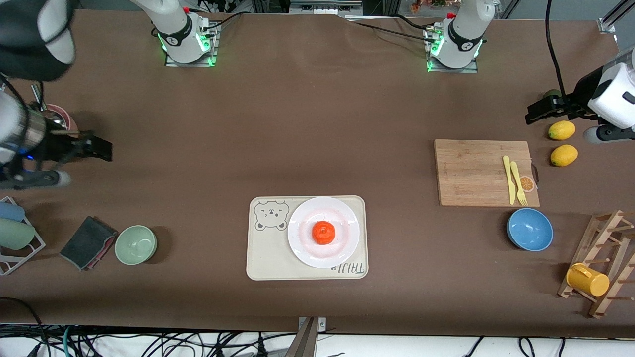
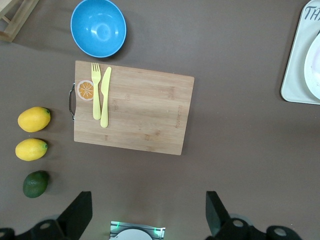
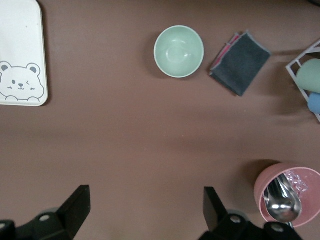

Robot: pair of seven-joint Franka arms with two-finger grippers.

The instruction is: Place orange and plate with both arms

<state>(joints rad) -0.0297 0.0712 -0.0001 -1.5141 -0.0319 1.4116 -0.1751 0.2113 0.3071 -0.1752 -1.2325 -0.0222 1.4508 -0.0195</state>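
Observation:
The orange (image 1: 323,232) sits in the middle of the white plate (image 1: 302,218). The plate rests on the cream bear-printed tray (image 1: 263,258) near the table's front edge, midway between the arms. A sliver of the plate (image 2: 315,70) and the tray (image 2: 295,75) shows in the left wrist view. The tray's bear corner (image 3: 20,50) shows in the right wrist view. My left gripper (image 1: 538,111) (image 2: 149,210) is open and empty over the table beside the lemons. My right gripper (image 1: 96,148) (image 3: 146,207) is open and empty over the table by the pink cup.
Toward the left arm's end: a cutting board (image 1: 483,171) with yellow fork and knife, a blue bowl (image 1: 529,229), two lemons (image 1: 561,130), an avocado (image 2: 36,183), a wooden rack with a yellow mug (image 1: 588,279). Toward the right arm's end: a green bowl (image 1: 135,244), a grey cloth (image 1: 88,242), a pink cup (image 3: 287,195), a wire rack (image 1: 15,233).

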